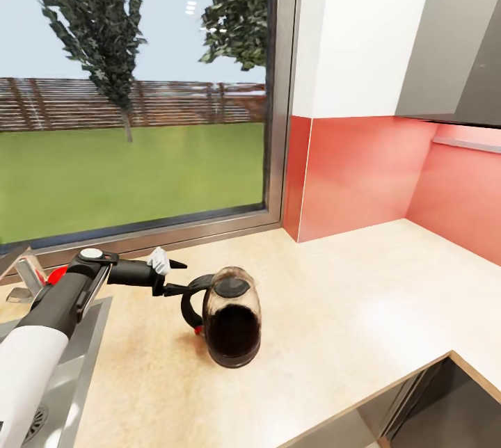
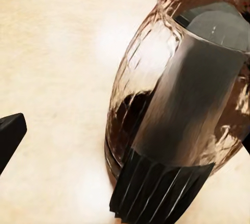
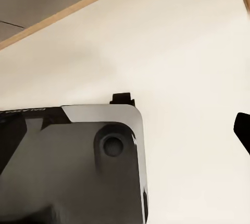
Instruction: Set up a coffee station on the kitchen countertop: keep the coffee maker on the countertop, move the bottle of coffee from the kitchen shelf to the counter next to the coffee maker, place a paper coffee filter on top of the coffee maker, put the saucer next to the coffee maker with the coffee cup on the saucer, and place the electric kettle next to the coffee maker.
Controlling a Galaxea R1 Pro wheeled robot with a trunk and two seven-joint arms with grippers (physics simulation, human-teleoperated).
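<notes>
The electric kettle [image 1: 231,326] stands upright on the light countertop [image 1: 362,281]. It is clear glass with a dark lower part and a black lid, and its black handle [image 1: 189,309] faces left. My left gripper [image 1: 182,276] is open just left of the kettle, at the top of the handle. Its lower finger looks close to or touching the handle. In the left wrist view the ribbed handle [image 2: 161,193] lies between the spread fingers [image 2: 10,135], with the kettle [image 2: 156,67] just behind. A dark fingertip [image 3: 242,130] of my right gripper hangs over a pale surface.
A steel sink [image 1: 76,364] and faucet [image 1: 24,277] sit left of the kettle, under my left arm. A window and a red backsplash [image 1: 362,170] line the back. The counter's front edge [image 1: 390,385] runs at lower right. A grey-black part of the robot [image 3: 78,166] lies below my right gripper.
</notes>
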